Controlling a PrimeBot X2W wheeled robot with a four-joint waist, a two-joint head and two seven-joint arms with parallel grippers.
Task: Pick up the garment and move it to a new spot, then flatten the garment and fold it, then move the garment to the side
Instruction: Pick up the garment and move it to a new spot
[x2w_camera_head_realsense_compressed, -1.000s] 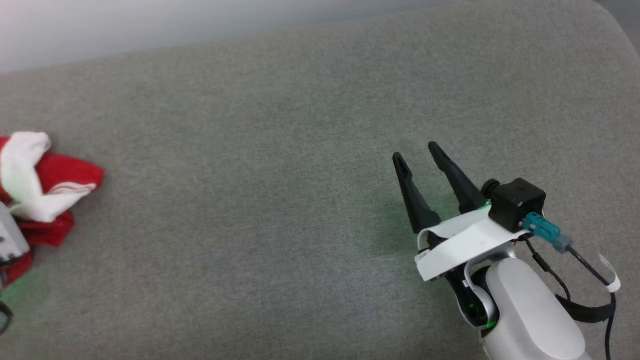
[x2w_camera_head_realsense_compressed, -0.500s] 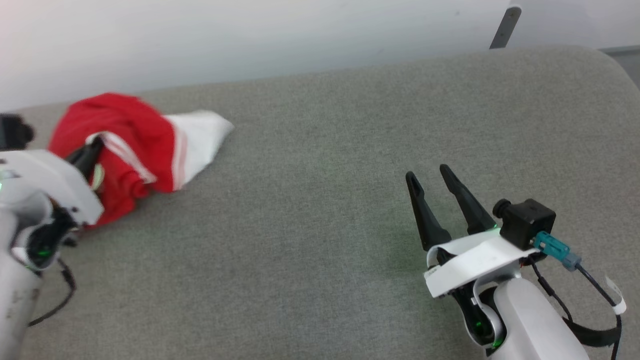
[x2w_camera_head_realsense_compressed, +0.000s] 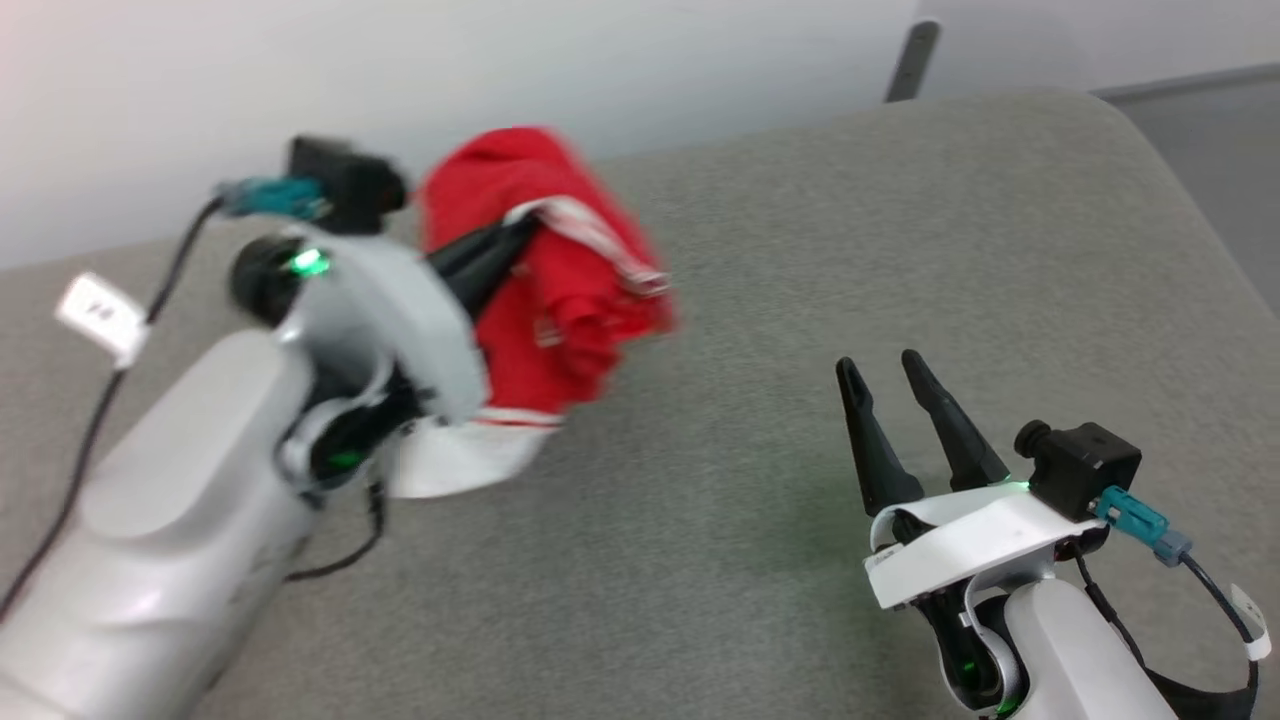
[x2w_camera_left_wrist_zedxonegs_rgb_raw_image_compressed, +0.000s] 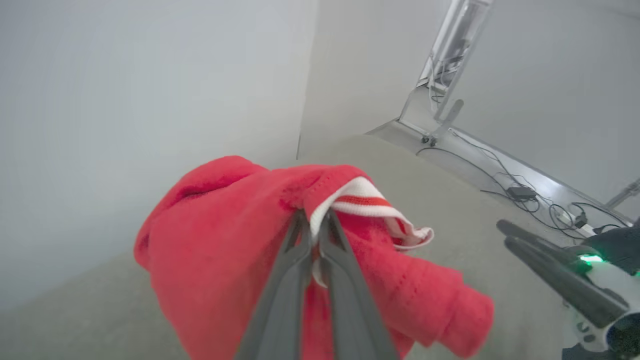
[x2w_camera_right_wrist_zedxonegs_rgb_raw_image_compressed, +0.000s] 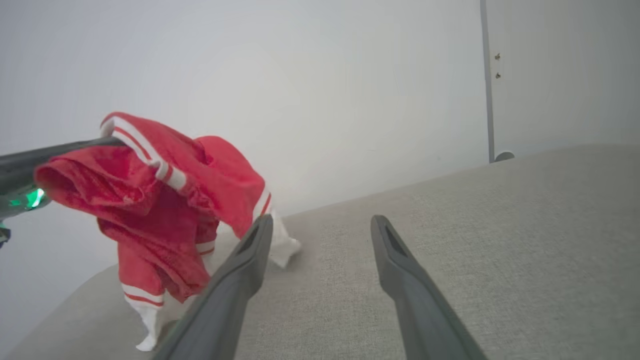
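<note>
Over the grey cushion (x2w_camera_head_realsense_compressed: 800, 250), toward ten o'clock, the garment (x2w_camera_head_realsense_compressed: 570, 310) hangs bunched, its long axis vertical. The left hand (x2w_camera_left_wrist_zedxonegs_rgb_raw_image_compressed: 311, 220) is clamped on its striped hem. The right hand (x2w_camera_head_realsense_compressed: 880, 362), fingers apart and empty, sits at its four o'clock.

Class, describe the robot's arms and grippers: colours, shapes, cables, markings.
Both forearms are rounded, pale grey-white. The left gripper and right gripper each have two long dark tapered fingers on a white plate, with a black camera, teal plug, black cable and white tag.
</note>
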